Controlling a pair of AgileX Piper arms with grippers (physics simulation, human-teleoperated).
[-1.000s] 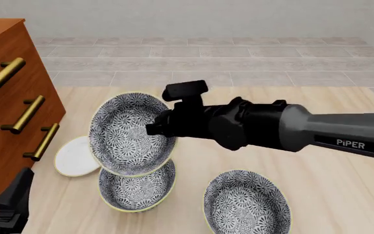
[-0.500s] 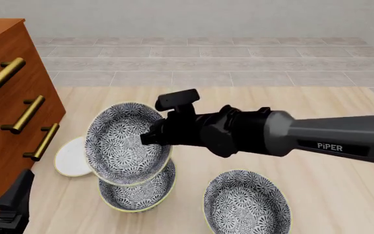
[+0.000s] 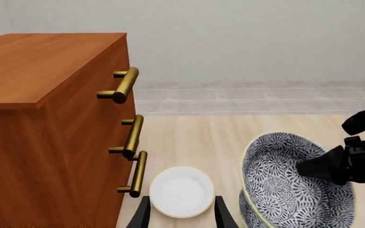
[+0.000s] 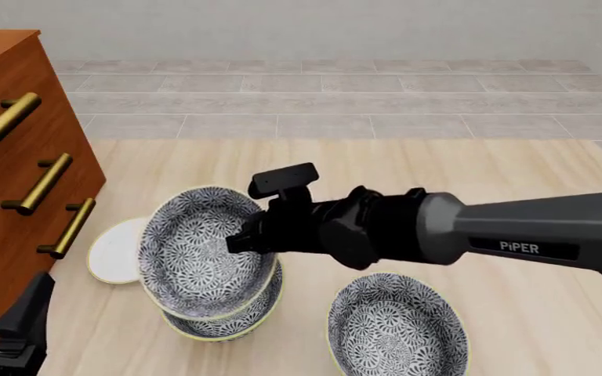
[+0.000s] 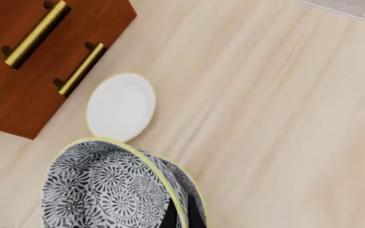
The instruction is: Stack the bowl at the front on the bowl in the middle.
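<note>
My right gripper (image 4: 238, 240) is shut on the right rim of the bowl at the front (image 4: 189, 252), a deep black-and-white floral bowl with a cream rim. That bowl hangs tilted, its low side down in the bowl in the middle (image 4: 241, 319), which stands on the table and shows only as a crescent. In the right wrist view the fingers (image 5: 169, 217) pinch the held bowl's (image 5: 100, 190) wall. The left wrist view shows the same bowl (image 3: 284, 185) at the right. At the table's near left corner my left gripper (image 4: 13, 329) stands open and holds nothing.
A wooden drawer cabinet (image 4: 9, 157) with brass handles (image 4: 41, 184) fills the left side. A small plain white dish (image 4: 118, 252) lies between the cabinet and the two bowls. A third patterned bowl (image 4: 397, 329) sits at the front right, below my right arm.
My right gripper has come down and slightly toward the front with the patterned bowl. The bowl went from hanging above the lower bowl to dipping into it. The left arm has not moved.
</note>
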